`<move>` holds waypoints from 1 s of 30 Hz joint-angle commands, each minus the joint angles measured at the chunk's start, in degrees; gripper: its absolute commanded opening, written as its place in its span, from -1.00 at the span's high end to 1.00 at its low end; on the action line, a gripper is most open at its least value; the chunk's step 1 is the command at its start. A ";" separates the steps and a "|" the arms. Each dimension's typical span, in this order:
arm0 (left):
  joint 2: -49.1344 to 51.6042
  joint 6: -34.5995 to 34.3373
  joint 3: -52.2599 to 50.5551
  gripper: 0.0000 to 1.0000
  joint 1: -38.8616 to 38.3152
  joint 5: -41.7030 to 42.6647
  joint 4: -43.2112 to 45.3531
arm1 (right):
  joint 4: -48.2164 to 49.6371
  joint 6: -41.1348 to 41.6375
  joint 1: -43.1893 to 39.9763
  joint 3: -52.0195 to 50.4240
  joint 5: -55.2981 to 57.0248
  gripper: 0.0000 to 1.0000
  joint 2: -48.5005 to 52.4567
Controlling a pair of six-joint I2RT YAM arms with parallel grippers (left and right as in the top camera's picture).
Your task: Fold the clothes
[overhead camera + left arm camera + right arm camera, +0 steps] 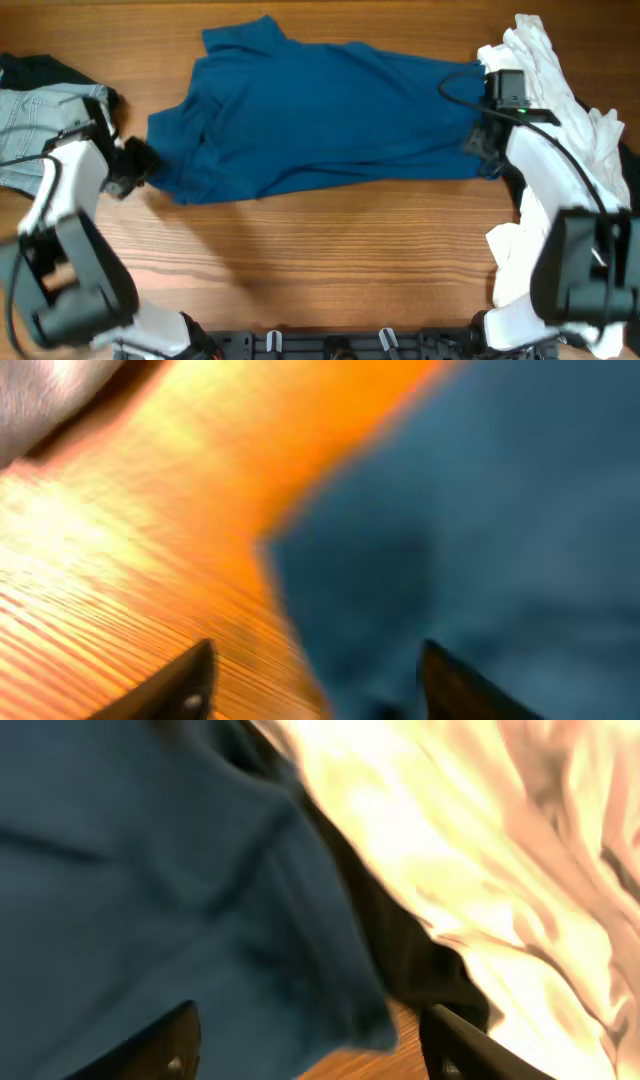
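Observation:
The dark teal-blue shirt [320, 110] lies spread across the far middle of the wooden table, wrinkled, one sleeve toward the back left. My left gripper [140, 160] is open at the shirt's left edge; in the left wrist view its fingers [315, 680] straddle the shirt's corner [470, 530]. My right gripper [483, 145] is open at the shirt's right edge; in the right wrist view its fingers [310, 1040] straddle the shirt's corner [170, 890]. Neither holds the cloth.
Light-blue denim shorts [35, 115] lie at the far left on a dark garment. A pile of white clothes [560, 90] lies at the right, also bright in the right wrist view [480, 840], with a dark garment under it. The table's near half [330, 260] is bare wood.

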 commanded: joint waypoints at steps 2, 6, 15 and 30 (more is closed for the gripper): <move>-9.92 -1.05 0.35 -0.57 -11.08 8.98 1.46 | -0.94 -3.76 -0.33 0.02 -10.60 -0.43 -4.81; -3.32 -1.40 0.35 -0.38 -18.53 7.61 2.95 | -2.54 -3.72 -0.33 0.00 -11.28 -0.43 -4.81; 4.68 -2.16 0.35 0.41 -20.59 5.57 3.21 | -3.10 -3.69 -0.33 -0.09 -11.28 -0.43 -4.81; 0.90 -9.84 4.17 -1.00 -16.11 6.64 16.35 | -3.17 -3.72 -0.33 -0.09 -11.28 -0.43 -4.81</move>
